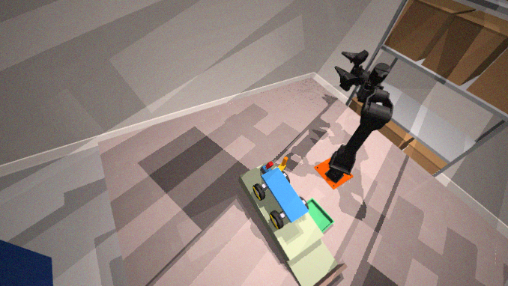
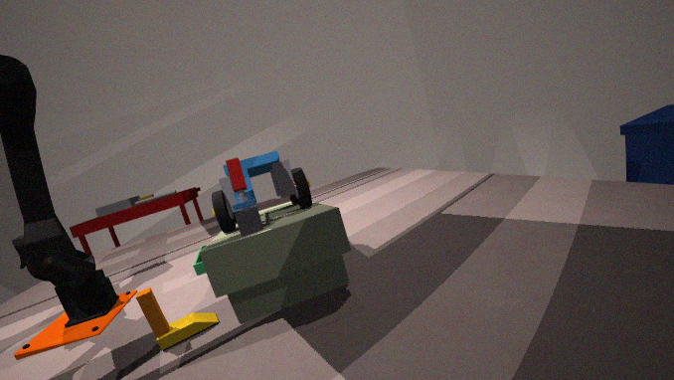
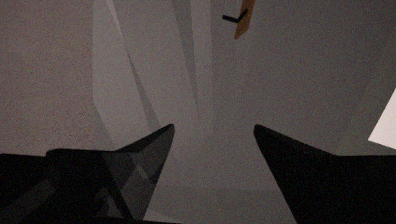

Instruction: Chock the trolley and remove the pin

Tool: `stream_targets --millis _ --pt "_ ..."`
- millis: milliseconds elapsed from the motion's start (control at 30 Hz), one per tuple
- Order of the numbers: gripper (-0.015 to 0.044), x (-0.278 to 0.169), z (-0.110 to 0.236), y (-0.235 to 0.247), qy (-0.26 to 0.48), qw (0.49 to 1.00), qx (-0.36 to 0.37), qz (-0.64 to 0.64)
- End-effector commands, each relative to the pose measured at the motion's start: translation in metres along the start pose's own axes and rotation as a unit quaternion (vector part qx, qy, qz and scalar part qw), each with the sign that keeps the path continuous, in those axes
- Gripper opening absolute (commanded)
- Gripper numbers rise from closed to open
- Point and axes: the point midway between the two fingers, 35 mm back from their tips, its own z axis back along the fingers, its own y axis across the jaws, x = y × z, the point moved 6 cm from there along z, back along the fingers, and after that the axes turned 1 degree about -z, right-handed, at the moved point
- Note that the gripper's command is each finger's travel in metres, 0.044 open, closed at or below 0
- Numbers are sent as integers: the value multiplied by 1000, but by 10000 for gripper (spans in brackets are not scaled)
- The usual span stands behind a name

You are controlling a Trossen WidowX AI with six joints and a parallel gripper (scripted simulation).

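Note:
The blue trolley [image 1: 285, 195] [image 2: 260, 164] with black wheels stands on the pale green ramp [image 1: 307, 258] [image 2: 278, 254]. The red-headed stop pin [image 1: 269, 165] [image 2: 236, 174] sits at its uphill end. The yellow chock [image 2: 186, 323] [image 1: 284, 163] with its orange handle [image 2: 151, 310] stands on the floor beside the ramp's high end, apart from the wheels. The green tray [image 1: 323, 220] [image 2: 199, 266] lies beside the ramp. My gripper [image 1: 339, 61] [image 3: 213, 128] is open and empty, raised high above the arm's base, far from the trolley.
The arm stands on an orange base plate [image 1: 333, 176] [image 2: 65, 330] near the chock. A metal shelf with cardboard boxes [image 1: 449, 75] stands behind the arm. A low red table [image 2: 134, 211] and a dark blue box [image 1: 22, 262] [image 2: 648, 149] stand farther off.

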Motion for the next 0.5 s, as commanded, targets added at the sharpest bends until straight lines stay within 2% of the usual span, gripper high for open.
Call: stream_targets --millis 0,233,467 --pt "374 1 -1 0 -1 1000 0 -4" --pt "190 26 -43 7 -23 985 24 -168" --pt "190 68 -83 14 -44 945 71 -315"
